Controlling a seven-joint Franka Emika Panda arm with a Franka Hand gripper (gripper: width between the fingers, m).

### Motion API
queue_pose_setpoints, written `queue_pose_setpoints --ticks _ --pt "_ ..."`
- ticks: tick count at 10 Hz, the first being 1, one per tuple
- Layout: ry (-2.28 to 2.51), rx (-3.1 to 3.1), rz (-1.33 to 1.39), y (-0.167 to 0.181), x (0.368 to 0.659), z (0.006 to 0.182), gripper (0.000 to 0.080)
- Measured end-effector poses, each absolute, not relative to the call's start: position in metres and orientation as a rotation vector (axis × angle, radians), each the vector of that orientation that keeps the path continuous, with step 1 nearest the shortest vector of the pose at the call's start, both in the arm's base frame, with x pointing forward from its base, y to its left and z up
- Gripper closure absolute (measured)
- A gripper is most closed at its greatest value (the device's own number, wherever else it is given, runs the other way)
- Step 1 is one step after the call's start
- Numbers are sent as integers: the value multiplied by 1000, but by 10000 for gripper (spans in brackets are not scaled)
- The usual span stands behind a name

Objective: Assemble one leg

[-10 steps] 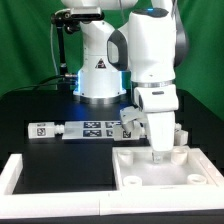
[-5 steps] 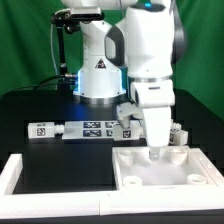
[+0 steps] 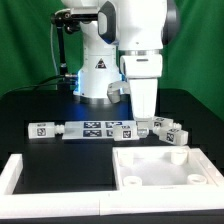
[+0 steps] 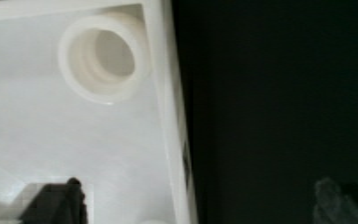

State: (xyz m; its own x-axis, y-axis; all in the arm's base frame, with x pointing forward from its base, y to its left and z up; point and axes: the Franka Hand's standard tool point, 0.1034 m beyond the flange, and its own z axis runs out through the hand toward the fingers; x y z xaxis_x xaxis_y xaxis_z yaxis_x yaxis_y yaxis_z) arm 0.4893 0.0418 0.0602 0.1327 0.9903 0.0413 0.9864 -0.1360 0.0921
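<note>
Small white legs with square tags lie on the black table: two (image 3: 160, 125) (image 3: 177, 133) at the exterior view's right, behind the large white tray (image 3: 165, 182), and another (image 3: 40, 130) at the left. My gripper (image 3: 147, 120) hangs above the tray's back edge, just left of the right-hand legs. In the wrist view my gripper (image 4: 197, 205) is open and empty. One dark fingertip (image 4: 51, 200) is over the tray (image 4: 34, 130) and the other is over the black table. A round socket (image 4: 105, 58) shows in the tray's corner. No leg shows in the wrist view.
The marker board (image 3: 95, 129) lies flat between the left leg and the right ones. A white L-shaped rail (image 3: 20, 176) sits at the front left. The robot base (image 3: 100, 75) stands behind the board.
My gripper has risen from just above the tray's back part and shifted a little to the exterior view's left. The legs and tray have not moved.
</note>
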Motion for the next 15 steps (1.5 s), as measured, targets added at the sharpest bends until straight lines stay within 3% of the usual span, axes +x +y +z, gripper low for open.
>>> queue_pose_setpoints --ticks 4,6,9,15 --pt "1918 2404 211 44 485 64 150" --pt "1529 2694 225 49 465 66 150" --pt "1193 2885 236 45 483 76 150" --pt "149 3211 65 32 465 78 150"
